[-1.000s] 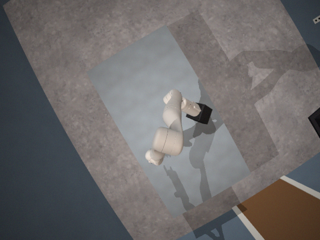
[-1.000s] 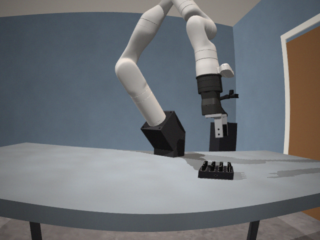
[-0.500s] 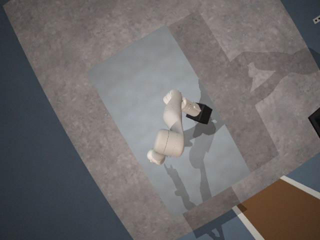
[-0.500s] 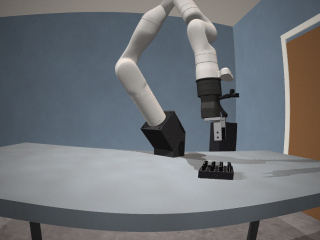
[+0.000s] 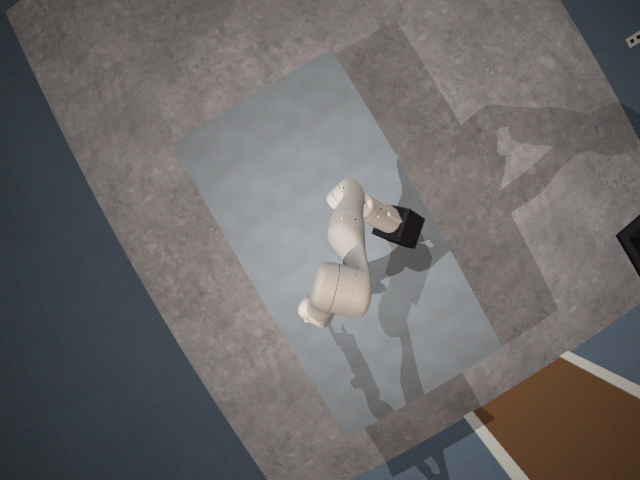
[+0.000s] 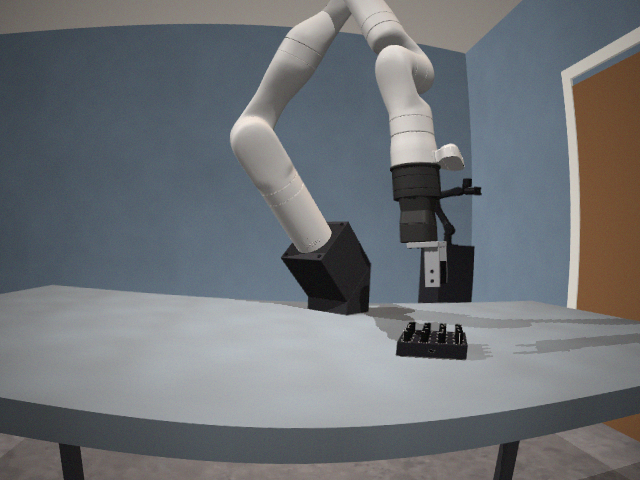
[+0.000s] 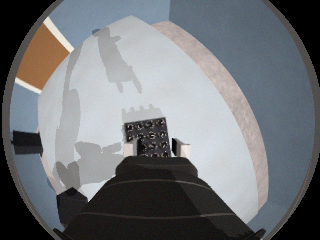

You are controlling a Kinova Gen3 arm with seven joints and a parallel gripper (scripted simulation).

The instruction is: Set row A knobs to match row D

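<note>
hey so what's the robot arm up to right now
A white robot arm is poised above a small black knob box on the grey table. Its gripper is open and holds nothing, with the fingers well above the knobs. The box is sitting upright on the table. The job is to make row A match row D, but the knob lines are too small here to tell which way each points.

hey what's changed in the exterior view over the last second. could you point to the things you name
The gripper [image 6: 435,264] [image 7: 156,144] has come down a little toward the knob box [image 6: 432,350] [image 7: 148,137], straightening toward vertical. Nothing was taken hold of or let go. The knob box and the arm's black base [image 6: 351,258] look unmoved.
</note>
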